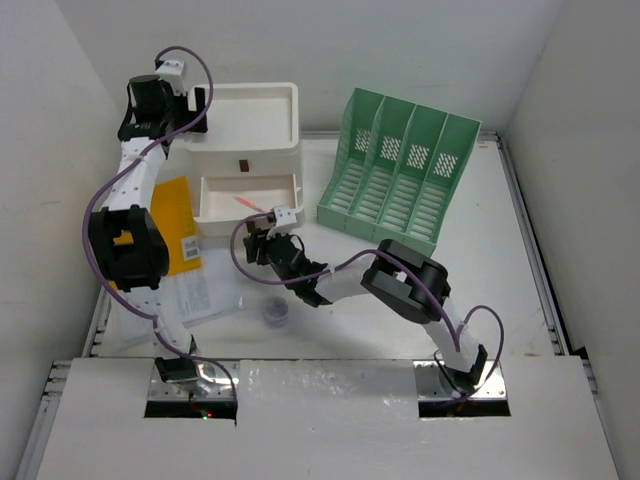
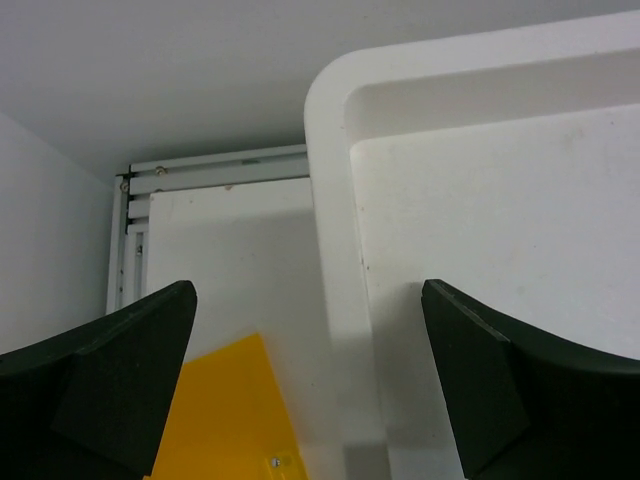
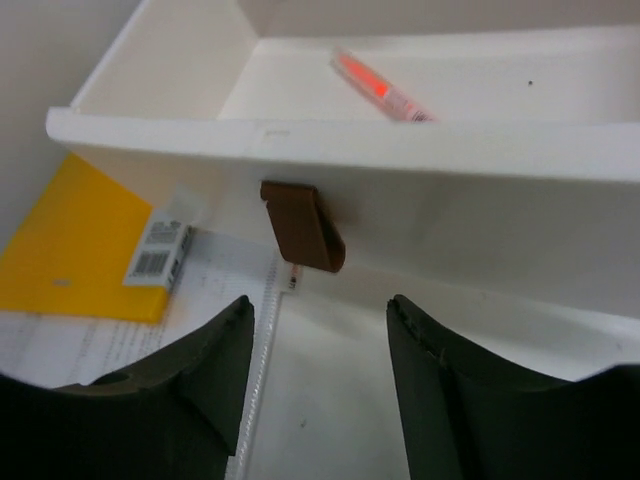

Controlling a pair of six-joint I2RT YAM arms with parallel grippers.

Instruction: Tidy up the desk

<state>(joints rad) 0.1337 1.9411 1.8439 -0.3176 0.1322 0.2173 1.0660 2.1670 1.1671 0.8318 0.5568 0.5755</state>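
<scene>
The desk (image 1: 480,260) is a white tabletop with silver rails. A white drawer box (image 1: 250,125) stands at the back left, and its lowest drawer (image 1: 247,197) is pulled out with a red pen (image 1: 248,204) inside. My right gripper (image 1: 258,238) is open and empty just in front of that drawer. In the right wrist view its jaws (image 3: 318,305) stand below the brown drawer handle (image 3: 305,228), apart from it, and the pen (image 3: 385,88) lies in the drawer. My left gripper (image 1: 195,100) is open and empty, raised over the box's left rim (image 2: 335,260).
A green slotted file rack (image 1: 400,170) stands at the back right. A yellow folder (image 1: 170,225) and papers (image 1: 200,290) lie at the left, with a barcoded label (image 3: 160,250) and a clear plastic sleeve. A small purple cap (image 1: 276,312) sits near the front.
</scene>
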